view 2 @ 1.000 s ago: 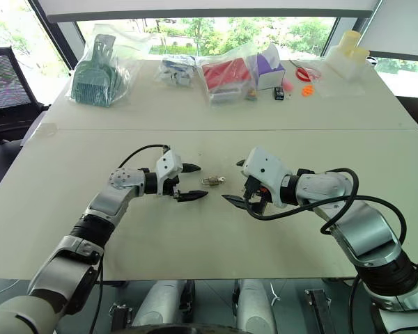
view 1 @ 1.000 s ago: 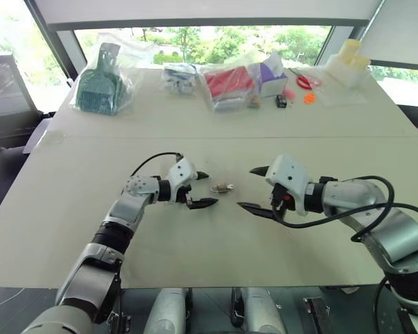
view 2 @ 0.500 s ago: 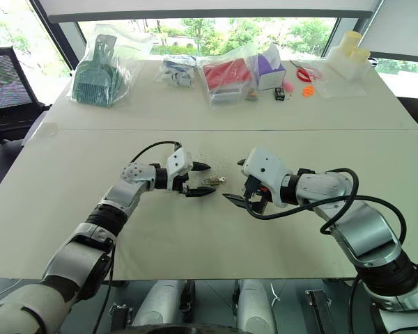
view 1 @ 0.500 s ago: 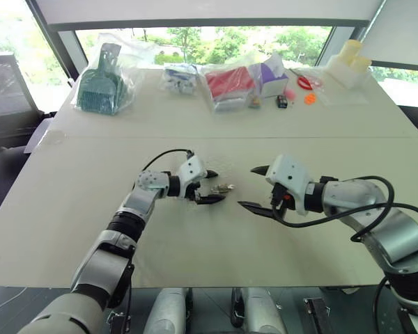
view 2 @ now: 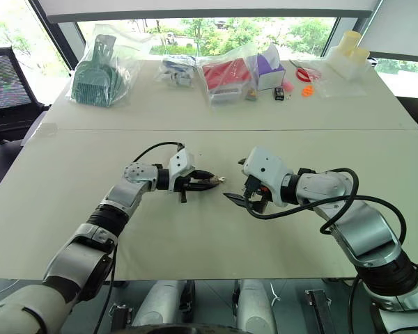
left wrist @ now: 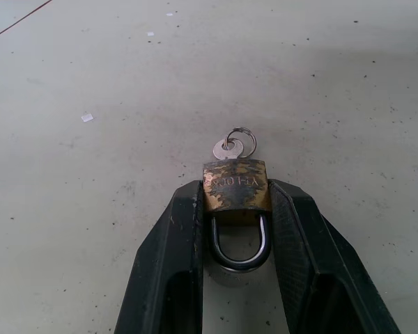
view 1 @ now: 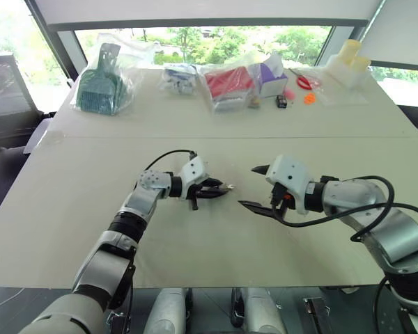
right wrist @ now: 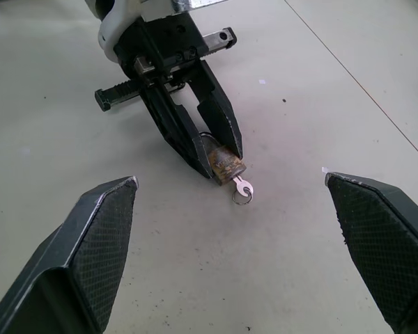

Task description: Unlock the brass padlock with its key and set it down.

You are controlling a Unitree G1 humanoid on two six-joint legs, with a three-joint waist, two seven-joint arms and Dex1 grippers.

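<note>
Left gripper (left wrist: 237, 209) clamping brass padlock (left wrist: 236, 185) on table (left wrist: 90, 104), right gripper (right wrist: 230, 202) spread wide nearby

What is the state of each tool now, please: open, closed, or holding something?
Left tool: closed on the brass padlock, key in it.
Right tool: open, holding nothing.

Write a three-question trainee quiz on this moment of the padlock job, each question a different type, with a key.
1. True or false: the left gripper has its fingers on both sides of the brass padlock.
2. The key is: A) in the right gripper; B) sticking out of the padlock's body; C) beside the scissors.
3. Fill in: the right gripper's fingers are ____.

Key: 1 true; 2 B; 3 open
</note>
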